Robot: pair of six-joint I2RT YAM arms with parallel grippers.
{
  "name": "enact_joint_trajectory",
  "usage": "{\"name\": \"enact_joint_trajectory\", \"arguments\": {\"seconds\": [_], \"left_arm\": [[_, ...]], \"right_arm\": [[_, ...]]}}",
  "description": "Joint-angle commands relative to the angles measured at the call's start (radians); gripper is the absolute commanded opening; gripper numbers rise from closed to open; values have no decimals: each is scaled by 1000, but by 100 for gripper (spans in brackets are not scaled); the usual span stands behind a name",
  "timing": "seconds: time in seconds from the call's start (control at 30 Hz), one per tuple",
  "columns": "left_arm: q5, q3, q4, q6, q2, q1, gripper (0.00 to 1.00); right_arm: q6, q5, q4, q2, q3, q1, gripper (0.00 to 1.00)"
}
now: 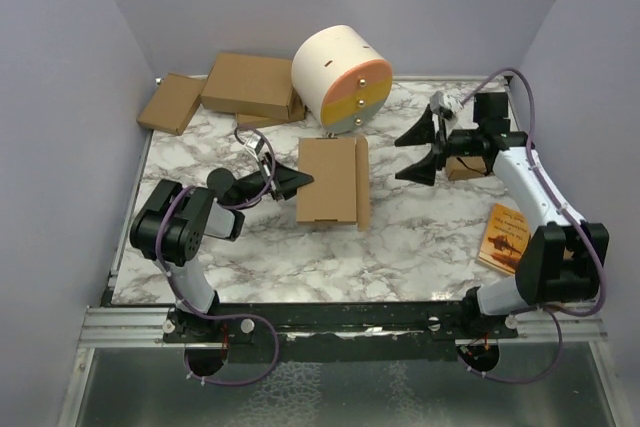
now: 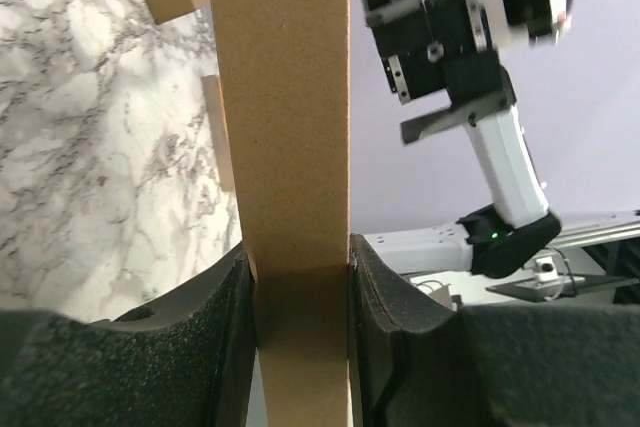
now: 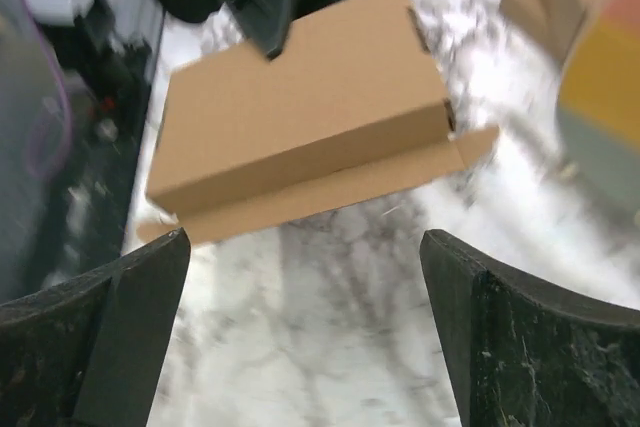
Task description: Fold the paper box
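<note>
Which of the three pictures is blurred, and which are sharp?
Right wrist view: motion blur smears the paper box and the marble table. Top view: sharp, evenly lit. Left wrist view: the box crisp up close, the right arm slightly soft.

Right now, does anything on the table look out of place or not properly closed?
Yes. The paper box in the middle is not closed: one long flap juts out untucked on the side facing the open right hand. The left hand pinches the opposite edge.
</note>
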Motion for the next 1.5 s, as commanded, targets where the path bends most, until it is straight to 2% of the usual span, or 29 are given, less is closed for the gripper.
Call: {"name": "enact_joint_trajectory", "arguments": {"seconds": [0.0,0.03,0.1,0.23,0.33,0.4,0.5,0.53,0.6,0.77,1.0,1.27,1.47], "left_arm": [[39,40,248,-129,-59,26,5],[38,43,245,-152,-66,32,5],[31,46,242,-195,-73,38,5],[25,45,224,-251,-105,40,5],[14,36,181,-252,-129,39,6],[2,30,133,-233,-156,39,5],[-15,14,53,-204,-193,39,5],[-18,8,24,-195,-206,39,5],[-23,-1,-44,-171,-233,39,5],[-31,-4,-129,-133,-272,39,5],[-33,-4,-129,-137,-279,39,5],[-29,-10,-101,-147,-268,38,5],[-22,-9,-54,-167,-245,39,5]], "right_arm": [[-1134,-160,-677,-95,12,5,100],[-1358,-189,-783,-101,-5,8,100],[-1624,-211,-917,-97,-7,29,100],[-1740,-213,-915,-125,-23,45,94],[-1690,-195,-813,-185,-65,65,86],[-1547,-163,-657,-250,-116,98,77],[-1272,-61,-342,-348,-205,188,70],[-1226,-31,-292,-358,-219,218,67],[-1214,-36,-288,-356,-208,243,61],[-1241,-51,-306,-365,-211,290,54],[-1200,-8,-268,-353,-229,363,44],[-1083,72,-185,-336,-233,431,26],[-1042,102,-169,-337,-227,430,23]]}}
